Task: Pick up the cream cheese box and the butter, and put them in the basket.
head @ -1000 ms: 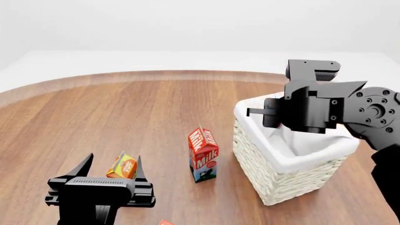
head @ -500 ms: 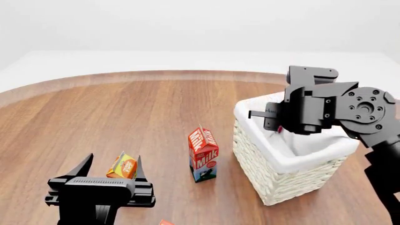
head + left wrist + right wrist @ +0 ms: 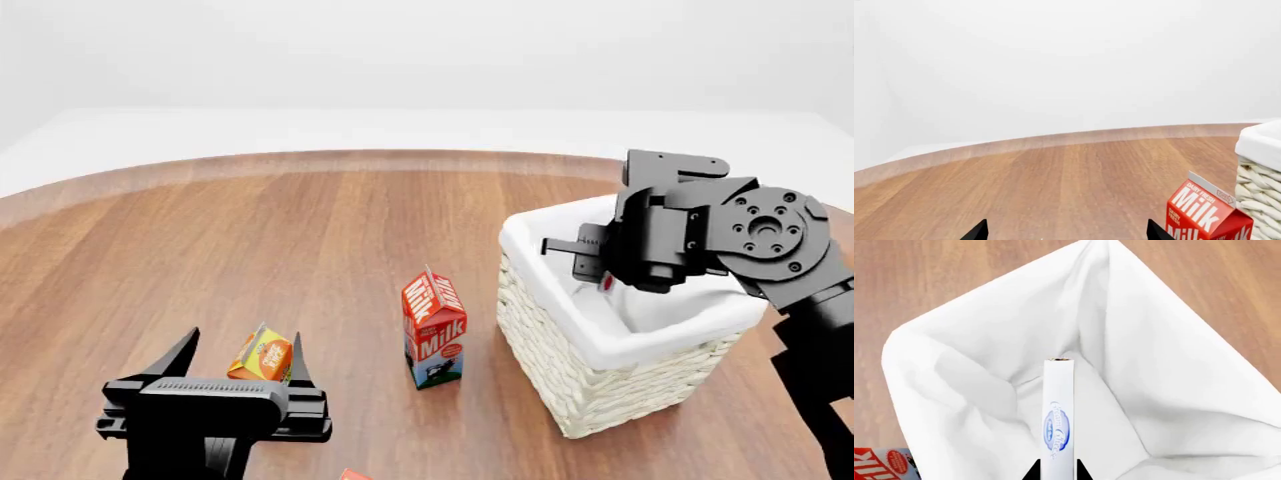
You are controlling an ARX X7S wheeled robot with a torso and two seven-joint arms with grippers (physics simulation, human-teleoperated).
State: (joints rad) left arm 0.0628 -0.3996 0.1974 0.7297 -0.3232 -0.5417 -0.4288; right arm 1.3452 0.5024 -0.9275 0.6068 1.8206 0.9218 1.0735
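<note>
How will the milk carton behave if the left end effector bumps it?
The milk carton stands tall on a narrow base, so it would probably tip rather than slide. Its flat sides suggest it won't roll once down. It stands close beside the basket and may fall against it.

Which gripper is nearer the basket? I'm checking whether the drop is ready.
Right. The right gripper hangs over the basket opening, holding the cream cheese box. The left gripper sits at the near left of the table, to the left of the milk carton.

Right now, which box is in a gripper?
The cream cheese box, thin and white, pinched by the right gripper over the basket. The milk carton stands free.
</note>
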